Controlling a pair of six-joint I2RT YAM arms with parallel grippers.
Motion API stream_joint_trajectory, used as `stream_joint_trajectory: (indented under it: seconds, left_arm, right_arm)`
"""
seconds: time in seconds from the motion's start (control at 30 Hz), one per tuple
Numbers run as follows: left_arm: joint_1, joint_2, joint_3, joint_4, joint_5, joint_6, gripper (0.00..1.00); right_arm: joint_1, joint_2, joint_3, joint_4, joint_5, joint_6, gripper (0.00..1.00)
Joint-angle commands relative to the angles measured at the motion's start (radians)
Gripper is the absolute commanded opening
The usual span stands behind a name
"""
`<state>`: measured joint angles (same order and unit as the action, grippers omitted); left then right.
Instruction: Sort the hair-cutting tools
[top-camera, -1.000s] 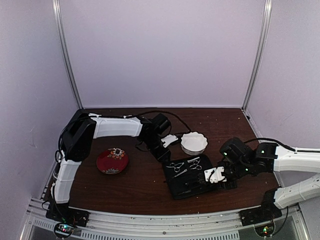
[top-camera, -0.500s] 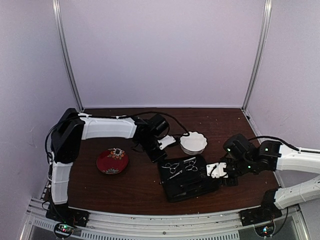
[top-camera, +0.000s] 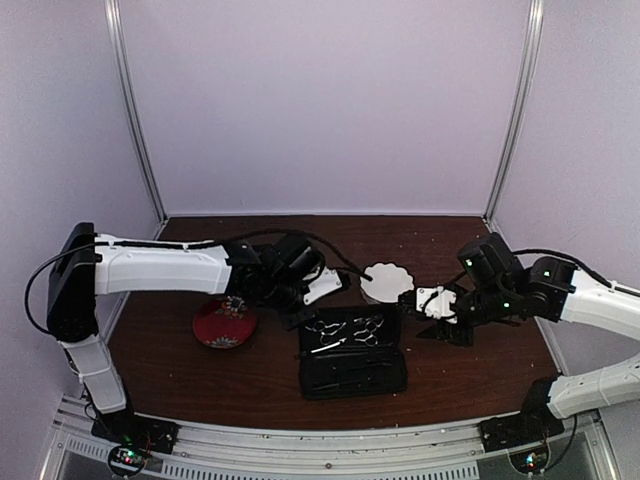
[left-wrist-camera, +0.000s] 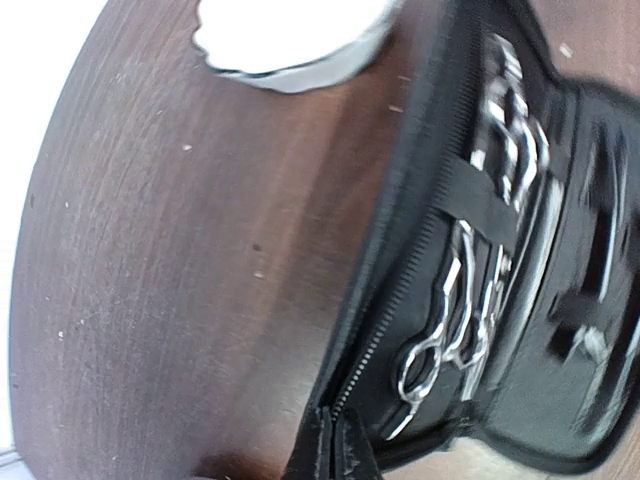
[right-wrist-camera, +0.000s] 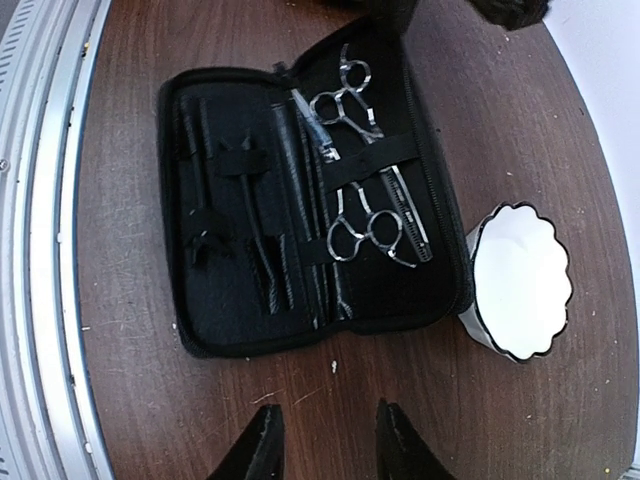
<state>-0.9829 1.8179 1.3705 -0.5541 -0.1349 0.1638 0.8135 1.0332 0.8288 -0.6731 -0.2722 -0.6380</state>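
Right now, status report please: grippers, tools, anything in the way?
Right gripper open, empty. Left gripper at case edge, grip unclear. Scissors strapped inside case.

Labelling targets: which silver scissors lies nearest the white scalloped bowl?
The silver metal scissors whose rings lie nearest the white scalloped bowl; the other pair's sit farther.

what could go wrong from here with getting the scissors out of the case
1. The scissors sit under a strap in the open case, so pulling one may drag the whole case.
2. The white bowl stands right beside the case; the right gripper, open and empty, could knock it when reaching in.
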Motion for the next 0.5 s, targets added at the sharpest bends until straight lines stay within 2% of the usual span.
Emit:
stream_joint_trajectory:
  seconds: [0.0,0.1,0.17,0.23,0.27,0.37,0.4,0.47]
  left_arm:
    - [-0.129,-0.105,-0.109,0.142,-0.17,0.014,0.0]
    - [-0.269,-0.212,-0.328,0.336,-0.418,0.042,0.0]
    - [-0.377,-0.278,-0.466,0.527,-0.511,0.089,0.0]
    - [-0.462,-0.316,-0.539,0.587,-0.508,0.088,0.03]
    - [-0.494,-0.319,-0.551,0.592,-0.494,0.067,0.09]
    - [-0.553,-0.295,-0.546,0.576,-0.44,0.004,0.13]
    - [-0.564,-0.283,-0.544,0.591,-0.453,-0.005,0.12]
    - [-0.566,-0.261,-0.534,0.611,-0.465,-0.009,0.02]
  right_arm:
    - [-0.017,0.008,0.03,0.05,0.045,0.024,0.32]
    - [-0.019,0.008,0.032,0.061,0.051,0.027,0.32]
    - [-0.021,0.012,0.033,0.065,0.044,0.031,0.32]
    - [-0.021,0.024,0.033,0.067,0.031,0.032,0.32]
    - [-0.021,0.029,0.035,0.066,0.022,0.03,0.33]
    - [-0.022,0.044,0.033,0.064,-0.011,0.015,0.33]
    - [-0.022,0.048,0.03,0.066,-0.026,0.006,0.33]
    - [-0.021,0.058,0.023,0.074,-0.072,-0.013,0.34]
